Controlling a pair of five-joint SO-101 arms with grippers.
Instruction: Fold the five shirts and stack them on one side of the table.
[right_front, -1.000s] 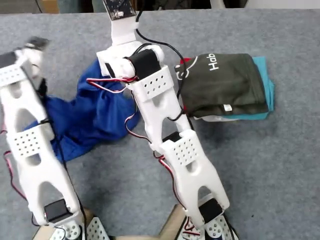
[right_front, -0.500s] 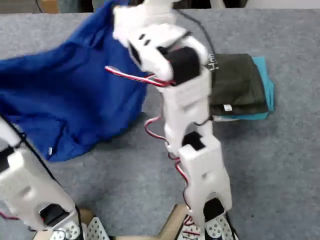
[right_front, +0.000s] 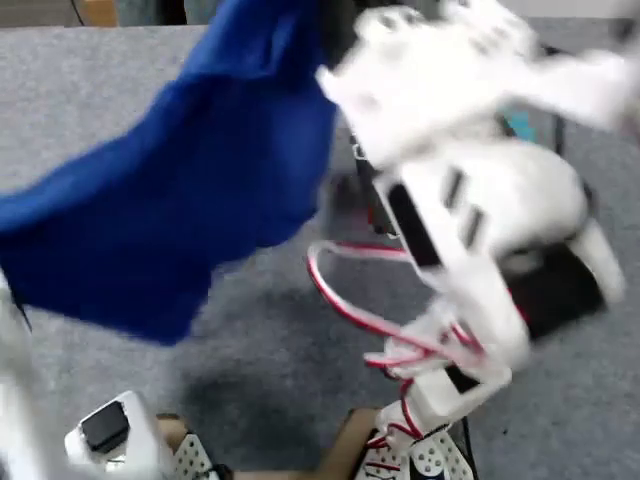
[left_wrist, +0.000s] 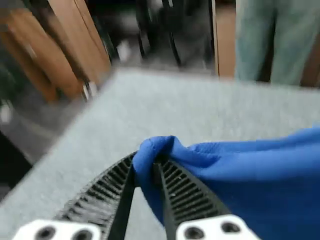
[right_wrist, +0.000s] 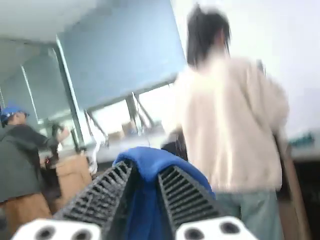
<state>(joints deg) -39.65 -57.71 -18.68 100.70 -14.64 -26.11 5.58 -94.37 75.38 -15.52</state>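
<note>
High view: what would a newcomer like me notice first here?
A big blue shirt hangs stretched in the air above the grey table, across the left half of the high view. The wrist views show why: the left end effector and the right end effector each pinch a bunched bit of its cloth. A white arm looms close to the camera on the right of the high view.

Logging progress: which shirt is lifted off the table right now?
The blue shirt, clamped in both the left gripper and the right gripper and hanging above the table.
</note>
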